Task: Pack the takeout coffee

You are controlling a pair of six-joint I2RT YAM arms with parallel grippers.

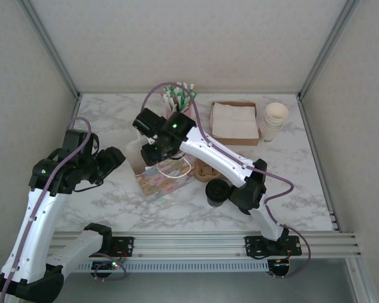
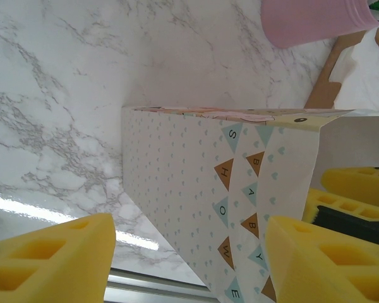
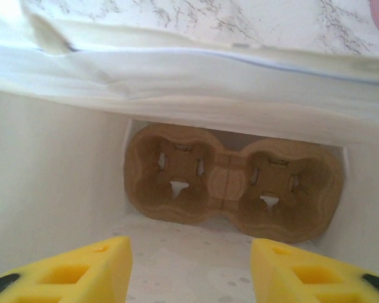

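Note:
The patterned gift bag (image 1: 166, 178) stands left of the table's centre, its printed side filling the left wrist view (image 2: 196, 189). My right gripper (image 1: 153, 151) reaches into the bag's open mouth. It is open (image 3: 189, 268) with nothing between its yellow pads. A brown two-cup carrier (image 3: 230, 183) lies at the far end inside the white bag interior. My left gripper (image 1: 117, 158) hovers just left of the bag, open (image 2: 189, 255), with the bag's near corner just ahead of its fingers and not gripped. The right gripper's yellow fingers (image 2: 357, 189) show past the bag's edge.
Another brown carrier (image 1: 206, 169) lies just right of the bag, and a black round lidded object (image 1: 216, 191) sits by the right arm. A pink cup of stirrers (image 1: 179, 101), a napkin box (image 1: 234, 122) and stacked paper cups (image 1: 275, 120) stand at the back.

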